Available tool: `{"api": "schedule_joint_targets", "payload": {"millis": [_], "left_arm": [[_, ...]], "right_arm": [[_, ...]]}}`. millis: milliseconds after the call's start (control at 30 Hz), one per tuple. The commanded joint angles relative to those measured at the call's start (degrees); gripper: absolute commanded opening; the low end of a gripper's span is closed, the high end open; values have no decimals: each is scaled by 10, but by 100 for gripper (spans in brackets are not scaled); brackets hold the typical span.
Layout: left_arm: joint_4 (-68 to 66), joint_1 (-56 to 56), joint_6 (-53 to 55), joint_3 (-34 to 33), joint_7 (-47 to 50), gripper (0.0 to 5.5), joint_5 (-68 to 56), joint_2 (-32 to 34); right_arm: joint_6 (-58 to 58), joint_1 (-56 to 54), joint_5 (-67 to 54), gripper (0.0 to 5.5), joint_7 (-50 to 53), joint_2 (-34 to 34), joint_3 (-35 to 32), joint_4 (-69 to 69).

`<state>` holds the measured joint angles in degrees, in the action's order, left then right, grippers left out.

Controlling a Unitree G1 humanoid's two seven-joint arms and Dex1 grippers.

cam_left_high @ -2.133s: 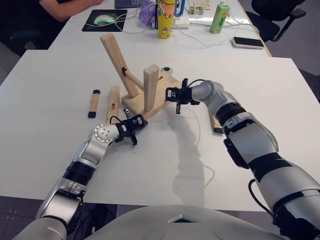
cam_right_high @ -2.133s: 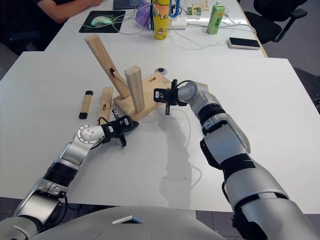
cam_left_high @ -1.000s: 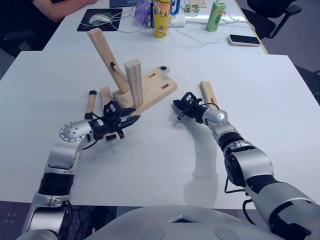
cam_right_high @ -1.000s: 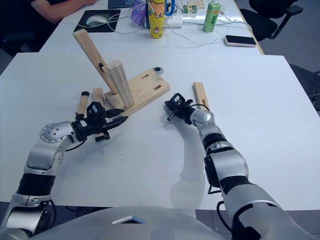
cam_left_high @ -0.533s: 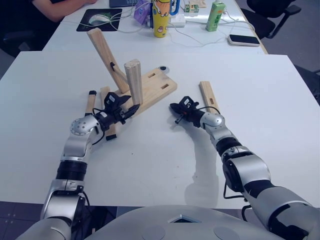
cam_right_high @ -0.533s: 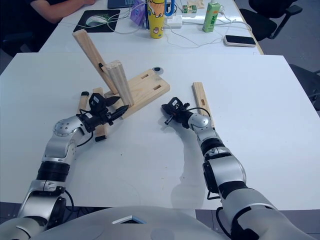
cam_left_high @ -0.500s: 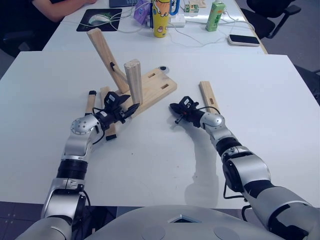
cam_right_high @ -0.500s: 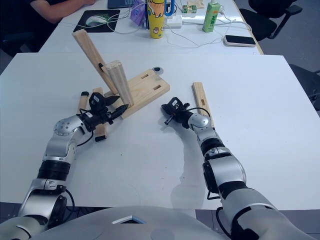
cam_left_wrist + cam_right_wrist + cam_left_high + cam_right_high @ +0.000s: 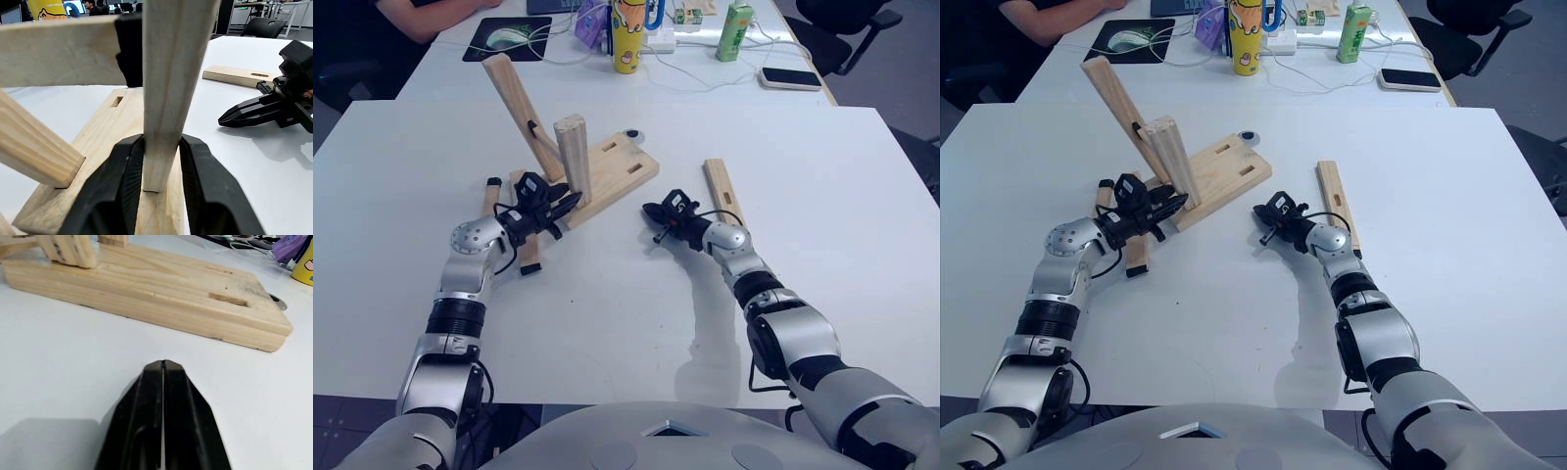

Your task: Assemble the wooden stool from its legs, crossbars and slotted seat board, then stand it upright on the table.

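1. Two loose pieces lay flat at the far left of the white table (image 9: 607, 323): a short crossbar (image 9: 490, 201) with black ends, and just beside it a longer bar (image 9: 530, 245), partly hidden by the left arm.
2. Left gripper (image 9: 564, 206) sat low at the near left end of the seat board (image 9: 625, 168). Its fingers (image 9: 122, 186) were clamped on the upright leg (image 9: 574, 157), one on each side, a little above where the leg met the board.
3. Tilted leg (image 9: 519, 98) rose from the same end of the board, leaning up and away to the left. A joining bar (image 9: 58, 51) ran from it to the upright leg, its black cap touching that leg.
4. Seat board lay flat on the table, slotted face up, angled away to the right. Two slots near its far end were open. A small round disc (image 9: 631, 134) sat on the table just past that end.
5. Right gripper (image 9: 650, 210) was low over the table near the board's right long edge, apart from it, tip pointing at the board. Its fingers (image 9: 146, 396) were pressed together with nothing between them.
6. Spare leg (image 9: 719, 186) lay flat beside the right forearm, slot showing. Could not tell whether they touched.
7. Back table (image 9: 705, 83) held a yellow cup (image 9: 628, 37), a green carton (image 9: 732, 29) and a phone (image 9: 790, 78).
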<state>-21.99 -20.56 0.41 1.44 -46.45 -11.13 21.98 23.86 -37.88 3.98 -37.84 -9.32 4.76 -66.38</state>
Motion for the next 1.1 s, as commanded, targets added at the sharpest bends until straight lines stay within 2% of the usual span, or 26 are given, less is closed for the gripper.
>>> {"api": "schedule_joint_targets", "payload": {"millis": [33,267,433,567,867,900,1100], "left_arm": [[-25,-34,-19,6,-56,105,-4,21],[-79,-102,-19,21,-191,100,-15,58],[-135,-135,-43,33,-236,99,7,60],[-156,-136,-72,49,-250,99,25,56],[-142,-113,-118,98,-288,99,48,49],[-144,-115,-122,101,-284,136,52,51],[-155,-129,-127,96,-258,214,58,55]], "right_arm": [[-11,14,-6,0,-16,-14,-4,20],[-91,41,-78,0,-120,-74,-37,178],[-130,44,-58,0,-134,-114,-15,261],[-90,30,42,0,-93,-138,54,235],[-20,-23,120,0,-36,-138,106,130],[-15,-27,123,0,-35,-139,109,124],[-19,-46,188,0,-11,-163,157,73]]}}
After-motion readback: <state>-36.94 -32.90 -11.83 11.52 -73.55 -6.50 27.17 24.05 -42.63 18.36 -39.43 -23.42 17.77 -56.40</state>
